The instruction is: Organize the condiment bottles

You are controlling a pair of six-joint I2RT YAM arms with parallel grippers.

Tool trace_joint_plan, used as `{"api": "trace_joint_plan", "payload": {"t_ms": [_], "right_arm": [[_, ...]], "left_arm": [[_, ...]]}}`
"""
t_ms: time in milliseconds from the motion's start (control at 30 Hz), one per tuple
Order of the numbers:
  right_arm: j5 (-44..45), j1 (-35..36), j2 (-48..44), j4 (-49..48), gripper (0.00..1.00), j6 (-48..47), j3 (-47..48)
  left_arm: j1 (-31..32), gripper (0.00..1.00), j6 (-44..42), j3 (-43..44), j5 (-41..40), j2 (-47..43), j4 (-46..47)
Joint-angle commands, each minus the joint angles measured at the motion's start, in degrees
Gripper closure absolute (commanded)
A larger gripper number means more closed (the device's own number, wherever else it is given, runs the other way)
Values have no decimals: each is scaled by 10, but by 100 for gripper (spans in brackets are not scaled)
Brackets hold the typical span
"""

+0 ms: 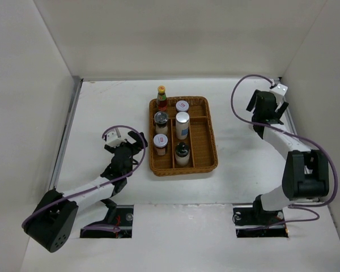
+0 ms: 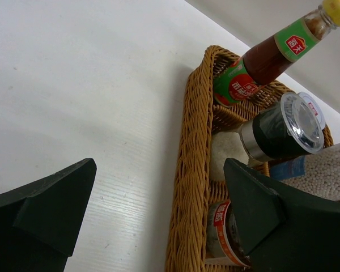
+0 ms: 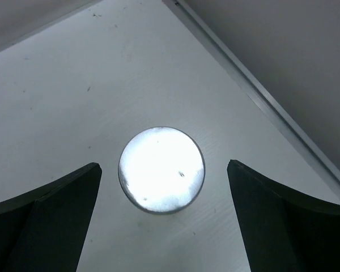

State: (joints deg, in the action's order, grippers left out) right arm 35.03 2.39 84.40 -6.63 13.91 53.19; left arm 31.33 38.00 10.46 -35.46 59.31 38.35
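While left hand (image 2: 158, 170) and right hand (image 3: 163, 167) gape spread, white table (image 1: 102, 102) lies boxed by pale walls (image 1: 187, 34).

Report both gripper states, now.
Left gripper: open, holding nothing.
Right gripper: open, holding nothing; a round silver cap sits between its fingers, untouched.

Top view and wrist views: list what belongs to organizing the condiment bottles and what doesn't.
Job: wicker tray; red sauce bottle; white cylinder; spice jars; black bottle; silver-capped container, right wrist view.
Just there: purple cables.
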Motion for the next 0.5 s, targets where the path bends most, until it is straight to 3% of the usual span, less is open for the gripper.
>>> {"api": "trace_joint_plan", "payload": {"t_ms": [0, 133, 333, 400, 467], "right_arm": [[-43, -16, 27, -13, 0, 1, 45], [-64, -27, 65, -29, 0, 11, 61], [-83, -21, 78, -21, 32, 29, 65], [-64, -10, 52, -18, 49, 33, 54], [-30, 17, 3, -25, 51, 31, 39]], "left_arm": [[4, 0, 8, 5, -1, -1, 25], [4, 0, 8, 9, 0, 6, 23], [-2, 0, 7, 6, -7, -2, 21], [-3, 0, 7, 5, -10, -5, 21], [-3, 0, 6, 6, -15, -1, 22]]}}
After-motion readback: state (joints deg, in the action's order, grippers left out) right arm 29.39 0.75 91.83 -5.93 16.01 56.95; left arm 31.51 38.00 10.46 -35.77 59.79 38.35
